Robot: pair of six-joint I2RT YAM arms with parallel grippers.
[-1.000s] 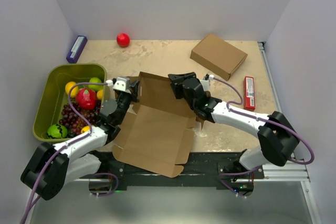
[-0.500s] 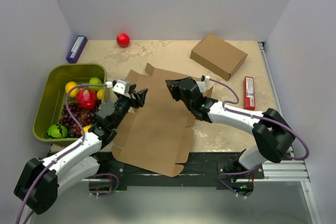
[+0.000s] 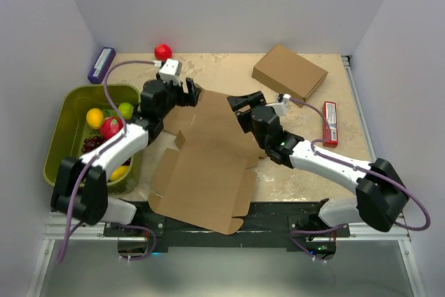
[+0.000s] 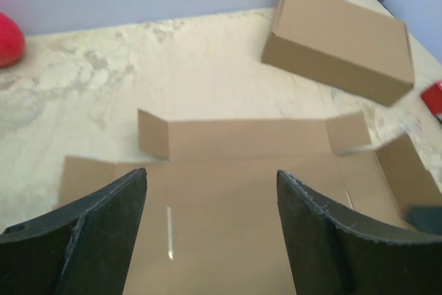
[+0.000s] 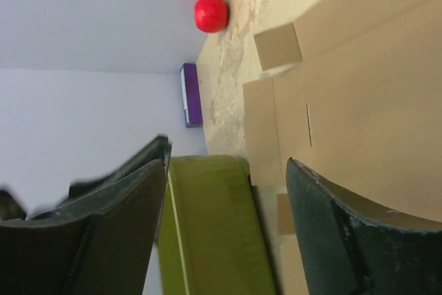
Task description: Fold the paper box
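The paper box (image 3: 208, 161) lies as a flat, creased brown cardboard sheet in the middle of the table, its near corner hanging over the front edge. My left gripper (image 3: 190, 92) hovers open above the sheet's far left corner. In the left wrist view the open gripper (image 4: 210, 177) holds nothing, and the sheet (image 4: 242, 191) with its small end flaps lies below. My right gripper (image 3: 243, 101) stands open above the sheet's far right edge. In the right wrist view that gripper (image 5: 226, 165) is empty, with the sheet (image 5: 359, 101) off to its right.
A formed brown carton (image 3: 289, 73) sits at the back right, with a red packet (image 3: 330, 123) beside it. A green bin (image 3: 66, 137) of fruit stands at the left. A red ball (image 3: 163, 51) and a purple box (image 3: 101, 65) lie near the back wall.
Both grippers have opened and let go of the sheet's raised far panel, which has dropped flat. The left arm swung to the far left corner; the right gripper barely moved.
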